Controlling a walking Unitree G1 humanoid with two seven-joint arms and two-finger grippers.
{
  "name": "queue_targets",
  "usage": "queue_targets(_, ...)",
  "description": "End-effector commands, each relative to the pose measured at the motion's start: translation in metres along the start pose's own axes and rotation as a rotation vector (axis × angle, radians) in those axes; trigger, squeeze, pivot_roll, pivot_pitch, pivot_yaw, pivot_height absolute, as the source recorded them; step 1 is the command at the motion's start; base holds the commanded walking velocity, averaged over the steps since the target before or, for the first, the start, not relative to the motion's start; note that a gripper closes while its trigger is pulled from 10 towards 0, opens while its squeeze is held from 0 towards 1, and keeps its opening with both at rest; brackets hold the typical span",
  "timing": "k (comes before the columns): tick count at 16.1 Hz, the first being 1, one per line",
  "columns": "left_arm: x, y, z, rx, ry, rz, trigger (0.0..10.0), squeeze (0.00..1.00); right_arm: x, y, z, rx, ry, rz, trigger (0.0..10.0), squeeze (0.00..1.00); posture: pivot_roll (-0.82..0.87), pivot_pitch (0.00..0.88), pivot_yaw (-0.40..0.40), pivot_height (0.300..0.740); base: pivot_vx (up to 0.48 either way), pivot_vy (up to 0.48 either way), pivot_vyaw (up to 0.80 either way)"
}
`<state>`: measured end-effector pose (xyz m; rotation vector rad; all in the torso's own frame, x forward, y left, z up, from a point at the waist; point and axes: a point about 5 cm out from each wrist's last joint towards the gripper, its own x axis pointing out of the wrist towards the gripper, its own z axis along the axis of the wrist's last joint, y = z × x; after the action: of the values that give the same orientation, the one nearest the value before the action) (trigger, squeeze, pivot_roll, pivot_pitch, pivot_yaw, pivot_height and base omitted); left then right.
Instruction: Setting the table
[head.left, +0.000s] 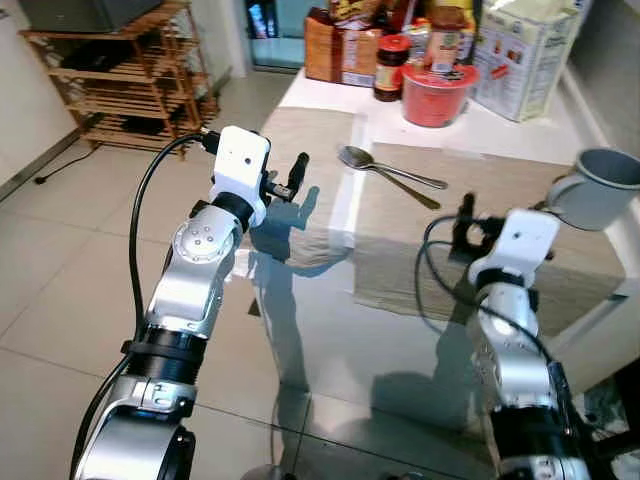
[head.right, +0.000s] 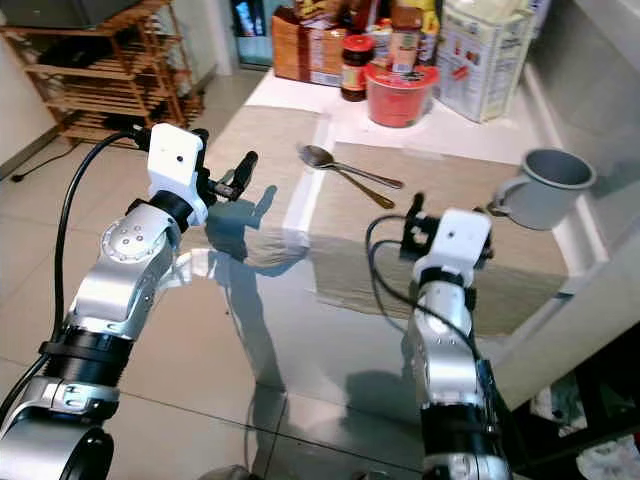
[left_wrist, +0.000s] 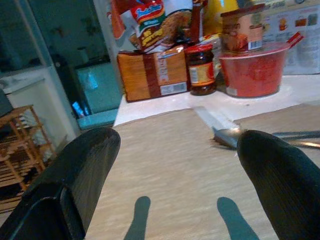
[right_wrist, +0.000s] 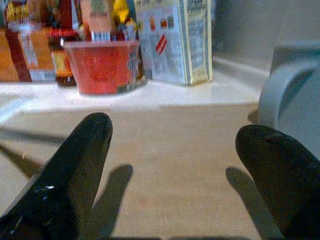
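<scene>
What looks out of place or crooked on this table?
The spoon lies slanted across the seam between the two placemats, crossed over a second utensil rather than set straight. The grey mug sits at the right mat's far edge. Nothing looks spilled or broken.

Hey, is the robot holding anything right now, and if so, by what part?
Nothing is held. The left gripper and right gripper both hover open and empty above the placemats; the spoon and grey mug lie untouched.
</scene>
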<state>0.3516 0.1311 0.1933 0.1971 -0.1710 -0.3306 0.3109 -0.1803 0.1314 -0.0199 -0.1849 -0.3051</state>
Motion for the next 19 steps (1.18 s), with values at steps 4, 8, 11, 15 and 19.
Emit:
queue_targets(4, -0.002, 0.004, 0.001, 0.023, 0.008, 0.008, 10.0, 0.00, 0.000, 0.002, 0.013, 0.010, -0.052, -0.045, 10.0, 0.00, 0.10, 0.000, 0.035, 0.740, 0.000, 0.000, 0.00)
queue_targets(8, 0.000, 0.003, 0.002, 0.022, 0.004, 0.007, 10.0, 0.00, -0.001, -0.003, 0.012, -0.034, -0.051, -0.111, 10.0, 0.00, 0.08, 0.000, 0.036, 0.740, 0.000, 0.000, 0.00)
queue_targets(11, 0.002, 0.003, 0.003, 0.023, 0.000, 0.006, 10.0, 0.00, 0.003, -0.016, 0.008, -0.072, -0.028, -0.191, 10.0, 0.00, 0.08, 0.000, 0.035, 0.740, 0.000, 0.000, 0.00)
queue_targets(15, 0.001, 0.005, 0.004, 0.029, -0.001, 0.009, 10.0, 0.00, 0.008, -0.023, 0.006, -0.084, -0.016, -0.236, 10.0, 0.00, 0.09, 0.000, 0.035, 0.740, 0.000, 0.000, 0.00)
queue_targets(19, 0.000, 0.007, 0.004, 0.034, 0.000, 0.015, 10.0, 0.00, 0.011, -0.024, 0.004, -0.091, -0.006, -0.250, 10.0, 0.00, 0.10, 0.000, 0.034, 0.740, 0.000, 0.000, 0.00)
